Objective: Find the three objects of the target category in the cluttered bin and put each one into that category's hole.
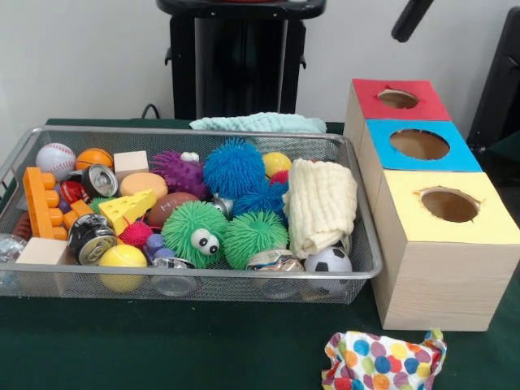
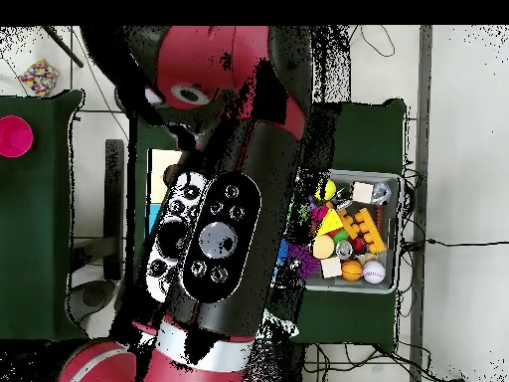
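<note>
Target category unknown; candidates sit packed in the wire bin (image 1: 357, 272) on the surface's left, holed boxes (image 1: 443, 236) just right. Risk: balls like the soccer ball (image 1: 328, 261) wedged under the rolled cloth (image 1: 322, 205) may slip. Claw: cannot tell.

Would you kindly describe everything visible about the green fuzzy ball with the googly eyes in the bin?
The green fuzzy ball is a round, bright green toy covered in soft, rubbery-looking spikes, with two white googly eyes facing front. It sits near the front middle of the wire mesh bin, pressed against a second green fuzzy ball and a brown toy football.
</note>
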